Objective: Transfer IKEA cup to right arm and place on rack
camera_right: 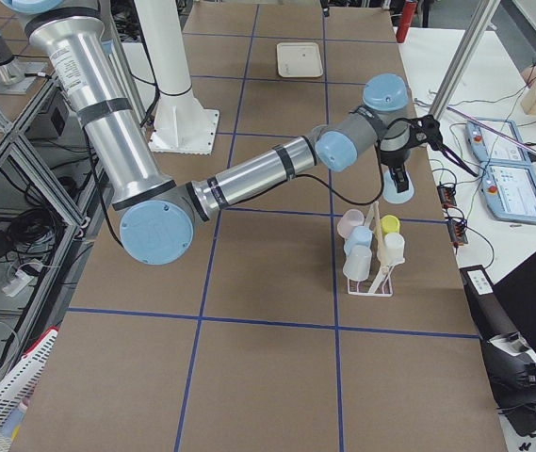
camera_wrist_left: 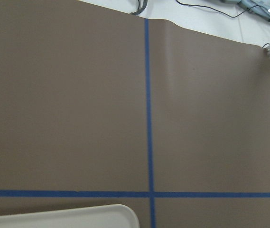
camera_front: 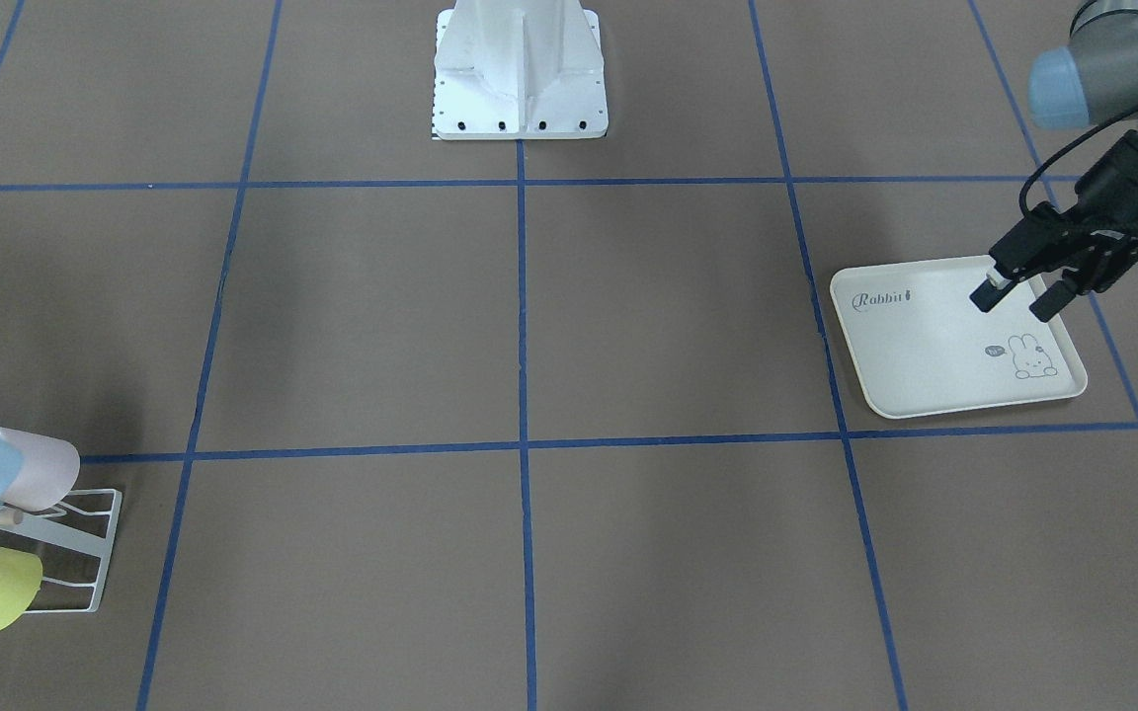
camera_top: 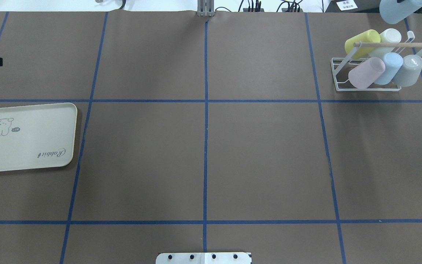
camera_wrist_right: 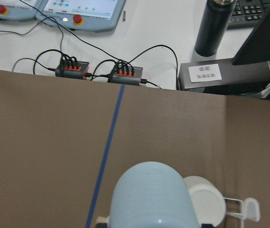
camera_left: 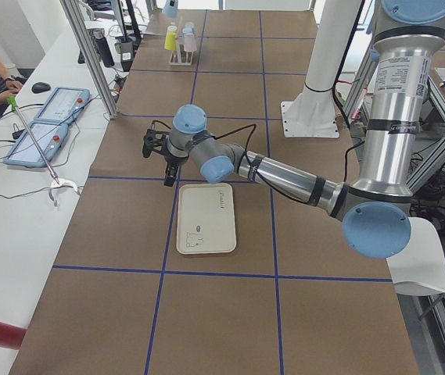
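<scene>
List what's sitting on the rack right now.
Five cups on the rack: yellow cup, white cup, pink cup, light-blue cup, grey cup. The cups cover their prongs. A sixth cup, also light blue, is aloft beyond it.

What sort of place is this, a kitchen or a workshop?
Probably a robotics lab: a left arm and right arm reach over a table gridded with blue tape, beside a desk with control tablets.
</scene>
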You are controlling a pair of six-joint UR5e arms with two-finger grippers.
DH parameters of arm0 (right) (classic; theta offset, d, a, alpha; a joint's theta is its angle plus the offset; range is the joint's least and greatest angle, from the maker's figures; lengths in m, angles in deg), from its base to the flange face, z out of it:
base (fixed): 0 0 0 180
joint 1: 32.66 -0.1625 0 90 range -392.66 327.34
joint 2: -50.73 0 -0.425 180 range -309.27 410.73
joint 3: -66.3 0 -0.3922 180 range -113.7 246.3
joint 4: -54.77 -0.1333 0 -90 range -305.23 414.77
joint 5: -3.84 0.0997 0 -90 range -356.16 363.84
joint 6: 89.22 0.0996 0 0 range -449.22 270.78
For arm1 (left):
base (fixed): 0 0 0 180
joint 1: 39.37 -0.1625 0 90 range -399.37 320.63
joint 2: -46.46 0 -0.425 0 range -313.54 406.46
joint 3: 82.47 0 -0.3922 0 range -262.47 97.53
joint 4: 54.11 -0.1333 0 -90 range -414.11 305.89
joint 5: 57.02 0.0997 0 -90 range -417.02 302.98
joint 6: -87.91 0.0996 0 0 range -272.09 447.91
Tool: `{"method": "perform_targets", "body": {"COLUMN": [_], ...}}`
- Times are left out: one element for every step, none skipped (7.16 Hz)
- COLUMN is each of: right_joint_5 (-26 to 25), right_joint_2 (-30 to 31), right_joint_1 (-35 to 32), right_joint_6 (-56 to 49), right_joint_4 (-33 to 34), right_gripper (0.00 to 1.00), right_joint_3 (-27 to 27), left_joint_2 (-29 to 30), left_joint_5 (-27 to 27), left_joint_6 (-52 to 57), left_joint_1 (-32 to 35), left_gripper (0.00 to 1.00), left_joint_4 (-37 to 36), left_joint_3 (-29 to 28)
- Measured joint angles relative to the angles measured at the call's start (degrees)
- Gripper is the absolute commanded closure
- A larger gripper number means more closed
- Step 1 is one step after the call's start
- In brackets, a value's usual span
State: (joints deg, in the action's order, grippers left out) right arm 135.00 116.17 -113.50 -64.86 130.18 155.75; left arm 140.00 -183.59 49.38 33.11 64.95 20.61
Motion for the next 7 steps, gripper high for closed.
{"method": "perform_targets", "body": {"right_joint_5": [0.99,2.68,3.66,3.83,3.80,3.78,3.94], "right_joint_2": [-2.34,-5.51,-8.13,-9.64,-11.06,-12.41,-13.37], "right_joint_1": [-2.01,-3.90,-4.94,-4.97,-4.57,-4.11,-4.05], "right_joint_6": [-6.19,-11.19,-14.93,-17.67,-19.72,-20.60,-20.98], "right_joint_4": [1.31,1.85,2.10,2.15,2.15,2.17,2.19], "right_gripper": [0.73,0.75,0.76,0.77,0.78,0.78,0.78], "right_joint_3": [-7.27,-15.34,-22.24,-27.57,-32.06,-35.25,-36.91], "left_joint_2": [-1.20,-2.38,-3.19,-3.61,-3.79,-3.86,-3.86], "left_joint_5": [1.78,2.78,3.47,3.78,3.95,4.01,4.03], "left_joint_6": [7.06,10.68,12.07,12.53,12.65,12.59,12.35], "left_joint_1": [1.08,1.79,2.08,2.17,2.20,2.23,2.22], "left_gripper": [0.00,0.00,0.00,0.00,0.00,0.00,0.00], "left_joint_4": [-3.40,-5.31,-6.07,-6.34,-6.42,-6.43,-6.41], "left_joint_3": [0.03,0.26,0.50,0.66,0.77,0.88,1.02]}}
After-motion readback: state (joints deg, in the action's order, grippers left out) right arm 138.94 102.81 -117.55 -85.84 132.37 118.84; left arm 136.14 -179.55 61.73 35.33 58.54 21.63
